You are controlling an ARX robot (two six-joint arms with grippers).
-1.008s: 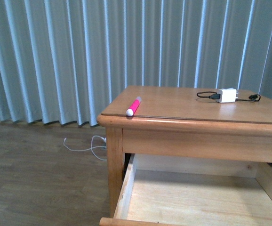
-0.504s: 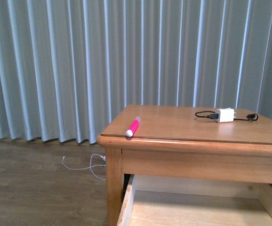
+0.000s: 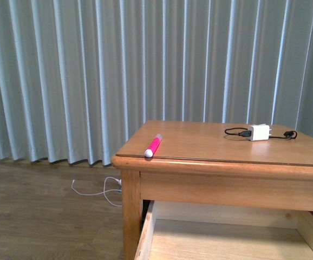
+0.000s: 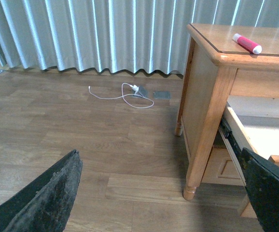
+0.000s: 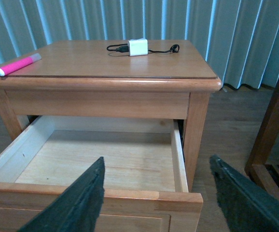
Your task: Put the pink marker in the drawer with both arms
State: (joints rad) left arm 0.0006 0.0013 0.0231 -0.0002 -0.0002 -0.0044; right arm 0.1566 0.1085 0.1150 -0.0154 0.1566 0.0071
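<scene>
The pink marker (image 3: 152, 145) lies on the cabinet top near its front left corner, white cap end toward the edge; it also shows in the left wrist view (image 4: 246, 43) and the right wrist view (image 5: 18, 65). The drawer (image 5: 105, 195) is pulled open, pale wood inside and nothing in it; it also shows in the front view (image 3: 145, 235). My left gripper (image 4: 163, 203) is open over the wooden floor, left of the cabinet. My right gripper (image 5: 159, 203) is open in front of the drawer's front panel. Neither arm shows in the front view.
A white charger (image 3: 259, 132) with a black cable lies at the cabinet top's back right. A white cable (image 4: 122, 94) lies on the floor by the grey curtain (image 3: 64, 76). Another wooden piece of furniture (image 5: 274, 135) stands right of the cabinet.
The front view rose between one second and half a second ago, so the cabinet top sits lower and less of the drawer shows. Nothing has moved since then.
</scene>
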